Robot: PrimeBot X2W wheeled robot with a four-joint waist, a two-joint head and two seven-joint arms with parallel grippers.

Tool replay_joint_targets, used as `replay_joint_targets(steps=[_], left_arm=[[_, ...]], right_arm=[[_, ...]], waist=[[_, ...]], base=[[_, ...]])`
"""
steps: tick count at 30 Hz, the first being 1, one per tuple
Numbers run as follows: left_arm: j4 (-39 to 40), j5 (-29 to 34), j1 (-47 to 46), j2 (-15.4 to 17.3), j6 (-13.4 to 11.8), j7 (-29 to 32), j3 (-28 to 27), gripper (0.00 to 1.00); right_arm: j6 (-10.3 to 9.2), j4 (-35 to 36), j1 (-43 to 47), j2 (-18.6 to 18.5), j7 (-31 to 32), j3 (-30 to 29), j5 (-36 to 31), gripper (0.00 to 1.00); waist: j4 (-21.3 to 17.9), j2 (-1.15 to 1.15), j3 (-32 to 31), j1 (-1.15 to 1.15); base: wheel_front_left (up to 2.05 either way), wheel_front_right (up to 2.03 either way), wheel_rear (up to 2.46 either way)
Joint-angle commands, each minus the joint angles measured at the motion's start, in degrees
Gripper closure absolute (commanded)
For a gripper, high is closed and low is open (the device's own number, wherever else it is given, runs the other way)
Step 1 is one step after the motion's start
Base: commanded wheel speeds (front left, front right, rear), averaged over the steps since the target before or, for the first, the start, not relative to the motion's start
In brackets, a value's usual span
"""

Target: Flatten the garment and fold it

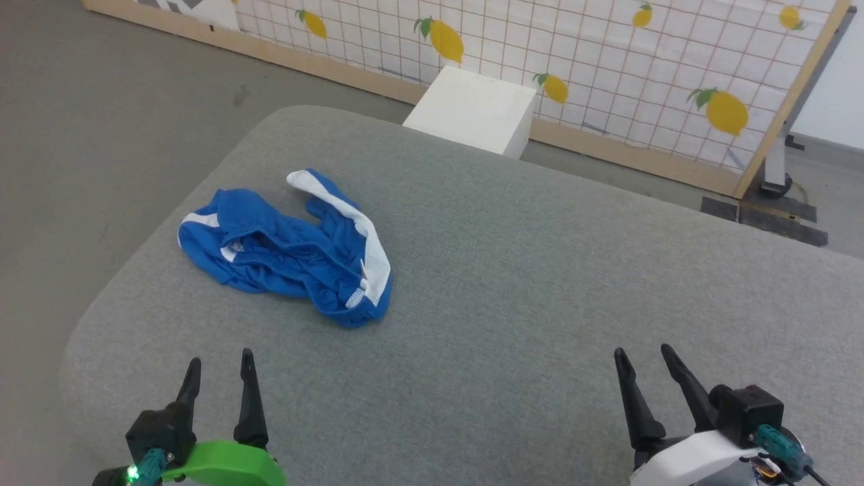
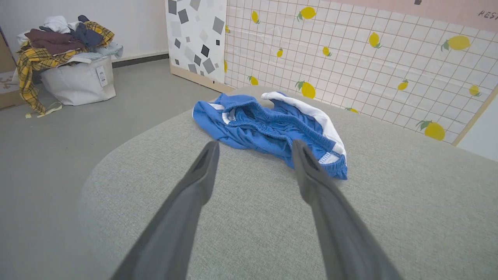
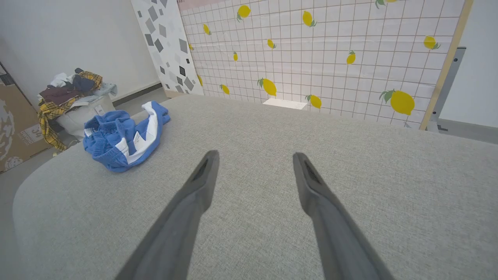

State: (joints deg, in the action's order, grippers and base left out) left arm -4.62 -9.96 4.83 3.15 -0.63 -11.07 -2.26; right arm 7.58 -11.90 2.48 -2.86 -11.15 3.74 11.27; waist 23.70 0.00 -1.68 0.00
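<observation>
Head view: crumpled shorts lie beyond spread left gripper, apart

A grey woven-fabric bench with rounded corners occupies the foreground and stands on a smooth grey floor. Beyond the bench runs a freestanding partition panel, white with a thin orange grid and printed yellow lemons, edged in pale wood. A white rectangular block sits on the floor between bench and partition, just beside the panel's base. At the partition's right end is a grey metal upright with dark floor plates at its foot. At the left end stands a second white panel printed with grey and black squares. A plain white wall with dark skirting lies beyond. Near it stands a white fabric bin heaped with mixed clothing, including a yellow plaid piece, beside a brown cardboard box. Lighting is even and diffuse.
</observation>
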Motion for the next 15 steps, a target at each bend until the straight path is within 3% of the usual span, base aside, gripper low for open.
replay_joint_targets(steps=[1,15], left_arm=[[-0.4,-0.8,1.4,-0.2,-0.3,-0.9,-0.1,0.0],[-0.8,-1.4,2.3,-0.2,-0.7,-2.5,-0.4,0.0]], right_arm=[[-0.07,-0.7,0.7,0.0,-0.8,0.3,0.7,0.0],[-0.08,-0.9,0.9,0.0,-2.5,0.3,-2.6,0.0]], waist=[[1.0,0.0,-0.2,0.0],[4.0,0.0,-0.6,0.0]], base=[[0.0,0.0,0.0],[0.0,0.0,0.0]])
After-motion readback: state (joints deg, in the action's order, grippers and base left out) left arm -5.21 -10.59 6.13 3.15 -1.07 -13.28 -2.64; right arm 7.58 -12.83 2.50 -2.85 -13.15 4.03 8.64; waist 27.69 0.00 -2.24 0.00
